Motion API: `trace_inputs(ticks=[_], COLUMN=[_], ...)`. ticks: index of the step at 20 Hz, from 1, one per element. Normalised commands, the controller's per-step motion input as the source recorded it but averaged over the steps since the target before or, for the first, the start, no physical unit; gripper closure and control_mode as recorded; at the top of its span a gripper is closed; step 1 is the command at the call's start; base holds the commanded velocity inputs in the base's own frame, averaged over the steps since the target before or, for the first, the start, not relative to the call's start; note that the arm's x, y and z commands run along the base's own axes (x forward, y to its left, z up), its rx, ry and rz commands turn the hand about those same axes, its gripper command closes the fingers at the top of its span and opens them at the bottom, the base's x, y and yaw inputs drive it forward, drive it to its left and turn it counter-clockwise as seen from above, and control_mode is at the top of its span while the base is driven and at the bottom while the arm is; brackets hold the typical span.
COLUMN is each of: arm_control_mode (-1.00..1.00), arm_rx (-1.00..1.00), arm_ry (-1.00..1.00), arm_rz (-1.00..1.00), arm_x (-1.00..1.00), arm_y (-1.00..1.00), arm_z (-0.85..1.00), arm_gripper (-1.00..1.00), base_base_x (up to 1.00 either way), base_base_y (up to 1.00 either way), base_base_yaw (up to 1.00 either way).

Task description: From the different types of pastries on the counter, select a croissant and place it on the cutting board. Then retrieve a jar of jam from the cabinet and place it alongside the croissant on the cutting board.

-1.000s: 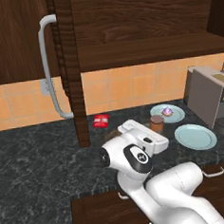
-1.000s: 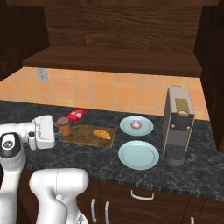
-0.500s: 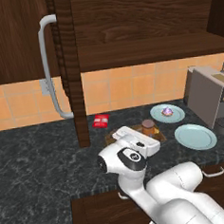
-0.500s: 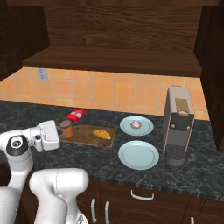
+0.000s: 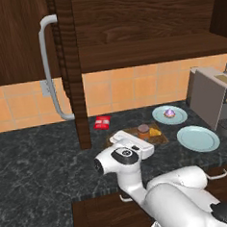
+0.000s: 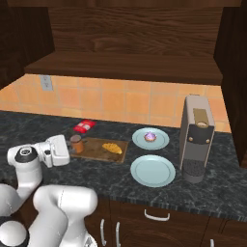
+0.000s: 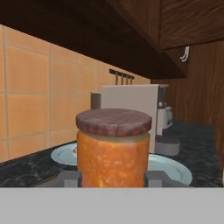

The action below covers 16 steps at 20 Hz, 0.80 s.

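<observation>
The jam jar (image 5: 143, 130) (image 6: 76, 143), orange with a dark brownish lid, stands upright at the left end of the wooden cutting board (image 5: 159, 139) (image 6: 99, 152). I cannot tell whether it rests on the board or hangs just above it. My gripper (image 5: 140, 142) (image 6: 71, 147) (image 7: 113, 178) is shut on the jar (image 7: 113, 153), whose lower sides sit between the fingertips (image 7: 70, 177). The croissant (image 5: 155, 131) (image 6: 112, 148) lies on the board just to the jar's right.
A red packet (image 5: 102, 122) (image 6: 84, 126) lies behind the board. Right of the board are a plate with a cupcake (image 5: 169, 114) (image 6: 150, 138), an empty plate (image 5: 198, 138) (image 6: 153, 170) and a coffee machine (image 5: 213, 102) (image 6: 198, 137). The open cabinet door (image 5: 68, 66) hangs at the left.
My gripper has carried the jar lower, down to the left end of the cutting board, and the arm has folded back toward the base. The croissant has not moved.
</observation>
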Motion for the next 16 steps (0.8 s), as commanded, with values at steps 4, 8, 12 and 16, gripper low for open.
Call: trace_inputs(ticks=[4, 8, 12, 16], arm_control_mode=[-1.00, -1.00, -1.00, -1.00], arm_rx=[0.00, 0.04, 0.13, 0.15], arm_ry=[-0.14, -0.10, -0.04, 0.00], arm_rz=[0.04, 0.09, 0.13, 0.11], arm_x=[0.45, 0.42, 0.41, 0.36], arm_y=[0.00, 0.00, -0.02, 0.00], arm_z=[-0.31, -0.34, -0.21, -0.18], arm_gripper=[1.00, 1.00, 1.00, 1.00], base_base_x=[0.00, 0.00, 0.00, 0.00], base_base_y=[0.00, 0.00, 0.00, 0.00], base_base_yaw=[0.00, 0.00, 0.00, 0.00])
